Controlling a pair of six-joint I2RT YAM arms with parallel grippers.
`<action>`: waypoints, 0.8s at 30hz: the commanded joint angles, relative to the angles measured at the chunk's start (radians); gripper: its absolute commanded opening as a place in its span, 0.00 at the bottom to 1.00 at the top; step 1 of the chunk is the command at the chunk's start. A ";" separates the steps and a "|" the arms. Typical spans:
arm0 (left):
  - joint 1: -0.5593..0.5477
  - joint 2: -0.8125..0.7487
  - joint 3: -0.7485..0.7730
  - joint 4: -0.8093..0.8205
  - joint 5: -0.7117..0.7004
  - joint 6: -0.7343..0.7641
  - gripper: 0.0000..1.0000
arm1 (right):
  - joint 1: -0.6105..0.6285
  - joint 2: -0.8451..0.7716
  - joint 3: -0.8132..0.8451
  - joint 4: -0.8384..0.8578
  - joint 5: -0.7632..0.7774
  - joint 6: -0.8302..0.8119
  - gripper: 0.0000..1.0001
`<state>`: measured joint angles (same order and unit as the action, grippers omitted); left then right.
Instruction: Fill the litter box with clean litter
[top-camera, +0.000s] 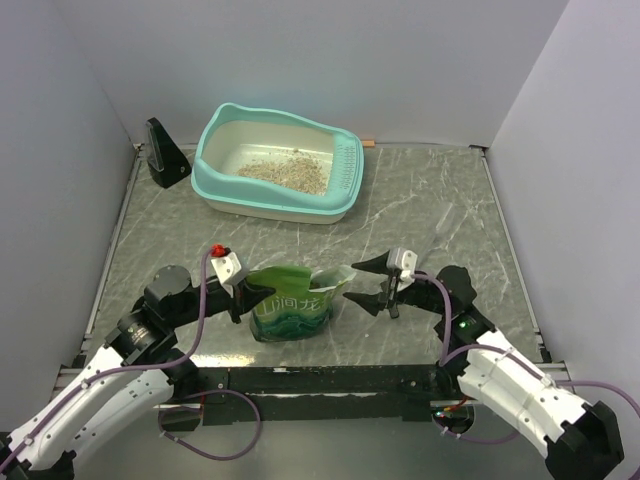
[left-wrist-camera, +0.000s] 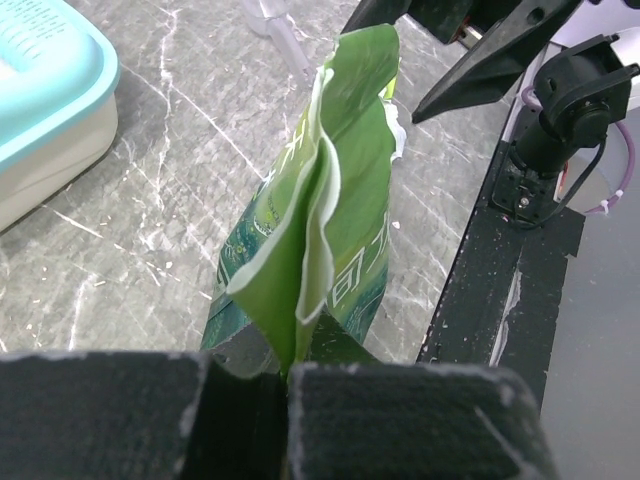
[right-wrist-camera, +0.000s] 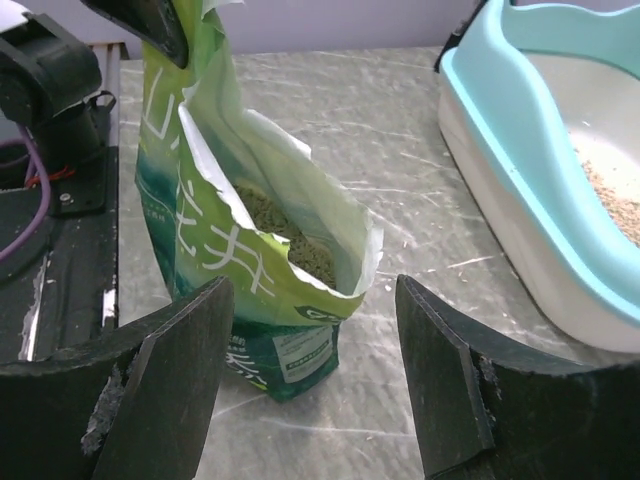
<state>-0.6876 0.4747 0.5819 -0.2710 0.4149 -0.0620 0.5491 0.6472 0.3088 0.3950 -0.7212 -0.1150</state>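
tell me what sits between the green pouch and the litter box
Nothing: only a bare stretch of grey marbled tabletop separates the green pouch from the litter box, clearest in the top external view.

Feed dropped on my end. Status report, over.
Status: left gripper shut on pouch edge; right gripper open beside its mouth. Pouch upright, open. Thin patch of litter in litter box. Nothing between pouch and box.

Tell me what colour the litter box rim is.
The litter box rim is turquoise, around a cream-white inside; it shows best in the top external view.
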 joint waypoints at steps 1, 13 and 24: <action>0.007 -0.030 0.026 0.128 0.033 -0.016 0.01 | -0.014 0.086 0.042 0.119 -0.090 0.009 0.72; 0.008 -0.036 0.016 0.130 0.045 -0.022 0.01 | -0.152 0.429 0.050 0.713 -0.484 0.337 0.71; 0.007 -0.010 0.015 0.125 0.038 -0.021 0.01 | -0.161 0.674 0.070 1.243 -0.575 0.673 0.66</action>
<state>-0.6857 0.4671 0.5762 -0.2703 0.4309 -0.0692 0.3874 1.3048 0.3424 1.2243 -1.2373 0.4782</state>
